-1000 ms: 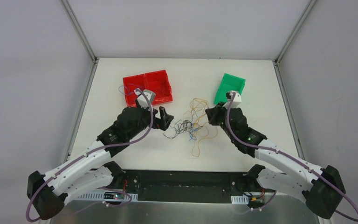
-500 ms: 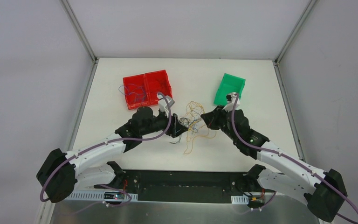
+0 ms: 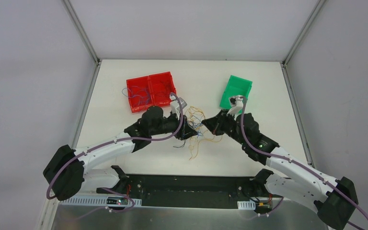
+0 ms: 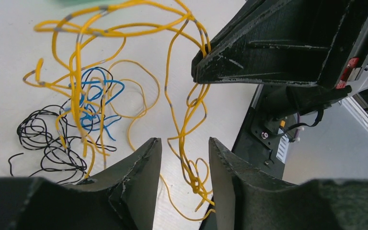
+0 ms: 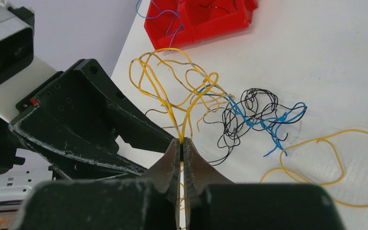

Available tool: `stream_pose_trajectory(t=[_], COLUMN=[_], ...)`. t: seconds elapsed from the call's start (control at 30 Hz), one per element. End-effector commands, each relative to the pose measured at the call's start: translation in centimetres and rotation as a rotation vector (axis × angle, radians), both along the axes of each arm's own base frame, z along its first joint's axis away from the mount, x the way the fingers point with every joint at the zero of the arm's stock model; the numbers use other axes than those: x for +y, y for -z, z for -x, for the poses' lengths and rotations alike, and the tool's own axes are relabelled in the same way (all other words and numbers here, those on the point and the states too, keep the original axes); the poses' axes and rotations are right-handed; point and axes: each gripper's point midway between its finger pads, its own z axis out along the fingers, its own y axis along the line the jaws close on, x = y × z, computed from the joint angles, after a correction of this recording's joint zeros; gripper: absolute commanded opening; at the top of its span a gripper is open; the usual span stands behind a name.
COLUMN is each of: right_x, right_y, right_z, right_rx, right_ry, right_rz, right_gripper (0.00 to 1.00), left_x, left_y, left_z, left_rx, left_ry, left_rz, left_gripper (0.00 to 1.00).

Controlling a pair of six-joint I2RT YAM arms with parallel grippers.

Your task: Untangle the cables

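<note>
The cables are a loose tangle of thin yellow (image 3: 197,139), blue and black wires in the middle of the table. My right gripper (image 5: 182,140) is shut on a few yellow strands (image 5: 172,81) and holds them lifted off the surface. Blue wire (image 5: 273,122) and black wire (image 5: 249,105) lie on the table beyond it. My left gripper (image 4: 184,142) is open, with hanging yellow strands (image 4: 191,110) running down through the gap between its jaws, touching neither. The two grippers (image 3: 188,130) (image 3: 210,125) face each other closely. Black wire (image 4: 43,143) and blue wire (image 4: 93,96) lie left of the left jaws.
A red two-compartment bin (image 3: 152,90) with blue wires in it stands at the back left. A green bin (image 3: 236,90) stands at the back right. One yellow loop (image 5: 326,163) lies apart on the table. The black base plate (image 3: 191,189) runs along the near edge.
My left arm has swung right into the tangle, and its jaws have narrowed around the hanging yellow strands. My right gripper, still shut, has shifted slightly left, with the yellow wires drawn up.
</note>
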Motion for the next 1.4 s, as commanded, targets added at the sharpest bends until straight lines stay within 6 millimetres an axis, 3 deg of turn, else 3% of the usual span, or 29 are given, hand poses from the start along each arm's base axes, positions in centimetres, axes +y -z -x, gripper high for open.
stream_pose_trajectory(t=[0.0, 0.07, 0.17, 0.2, 0.37, 0.47, 0.53, 0.67, 0.8, 1.0, 1.17, 1.37], right_x=[1.5, 1.7, 1.7, 1.7, 2.0, 2.2, 2.1, 2.1, 3.7, 6.1, 7.2, 7.4], right_y=[-2.0, -2.0, -2.0, -1.9, -2.0, -1.8, -1.5, -2.0, -3.0, -2.7, -2.5, -2.6], right_z=[0.6, 0.8, 0.8, 0.8, 1.1, 1.2, 1.2, 1.9, 3.9, 6.3, 7.5, 8.1], right_rx=[-0.049, -0.052, -0.056, -0.058, -0.06, -0.056, -0.055, -0.101, -0.138, -0.128, -0.116, -0.126], right_ry=[-0.077, -0.089, -0.09, -0.089, -0.11, -0.122, -0.115, -0.142, -0.299, -0.49, -0.572, -0.592], right_rz=[-0.052, -0.055, -0.053, -0.051, -0.053, -0.058, -0.074, -0.132, -0.184, -0.188, -0.183, -0.179], right_gripper=[0.0, 0.0, 0.0, 0.0, 0.03, 0.52, 0.61, 0.57, 0.5, 0.45, 0.4, 0.15], left_x=[-1.1, -1.2, -1.2, -1.2, -1.3, -0.9, -0.1, 2.6, 4.1, 3.2, 3.3, 3.6], left_y=[-2.3, -2.2, -1.7, -1.6, -1.6, -2.3, -3.1, -5.3, -6.6, -7.7, -7.7, -7.8], left_z=[0.0, -0.1, -0.3, -0.3, -0.3, -0.2, -0.3, -0.4, 0.2, 1.6, 1.7, 1.6], left_rx=[-0.032, -0.028, -0.019, -0.016, -0.016, -0.054, -0.107, -0.243, -0.311, -0.326, -0.334, -0.338], left_ry=[0.041, 0.039, 0.036, 0.033, 0.038, 0.028, -0.008, -0.126, -0.168, -0.075, -0.074, -0.089], left_rz=[0.048, 0.04, 0.02, 0.016, 0.015, 0.042, 0.086, 0.212, 0.308, 0.372, 0.377, 0.374], left_gripper=[0.39, 0.3, 0.04, 0.0, 0.0, 0.0, 0.0, 0.0, 0.0, 0.0, 0.0, 0.0])
